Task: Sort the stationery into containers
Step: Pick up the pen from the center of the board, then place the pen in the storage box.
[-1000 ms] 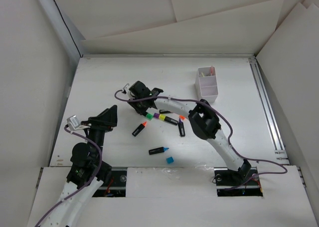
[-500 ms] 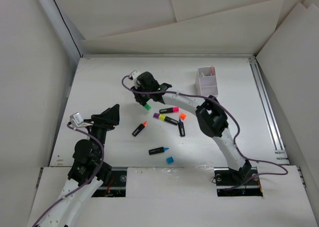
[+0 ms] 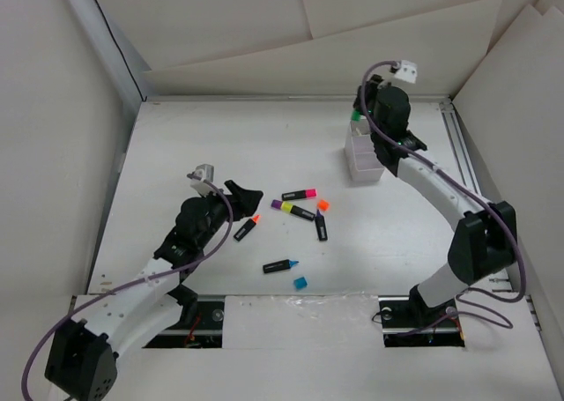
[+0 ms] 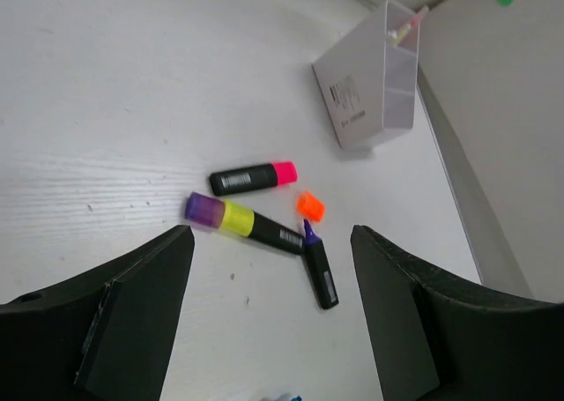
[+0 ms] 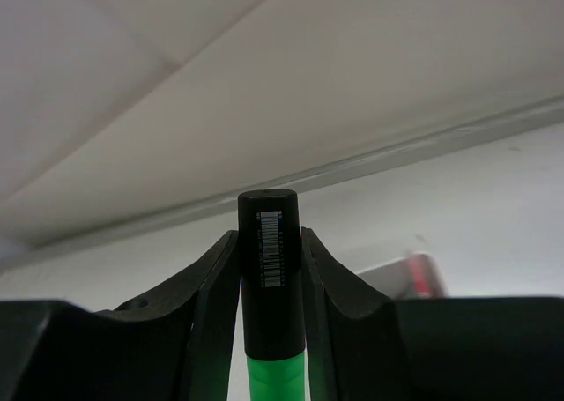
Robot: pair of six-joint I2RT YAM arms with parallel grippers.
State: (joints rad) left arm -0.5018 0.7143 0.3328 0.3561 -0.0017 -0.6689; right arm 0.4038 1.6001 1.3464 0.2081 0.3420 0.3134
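My right gripper (image 3: 359,112) is shut on a green-capped highlighter (image 3: 354,116) and holds it over the far end of the white divided box (image 3: 365,165). In the right wrist view its black barrel (image 5: 270,242) stands between the fingers, green end down. My left gripper (image 3: 249,196) is open and empty, low over the table beside an orange-tipped highlighter (image 3: 246,229). Between its fingers (image 4: 132,313) I see a pink-capped highlighter (image 4: 253,178), a purple-and-yellow one (image 4: 244,222), a loose orange cap (image 4: 310,206) and an uncapped purple-tipped marker (image 4: 319,269).
A blue-tipped pen (image 3: 280,265) and a loose blue cap (image 3: 300,283) lie near the front edge. The box (image 4: 366,92) holds a pink-tipped item. A metal rail (image 3: 471,189) runs along the right side. White walls enclose the table.
My right arm has swung from the table's left middle to above the white box, carrying the green highlighter. My left arm has reached forward and right toward the markers.
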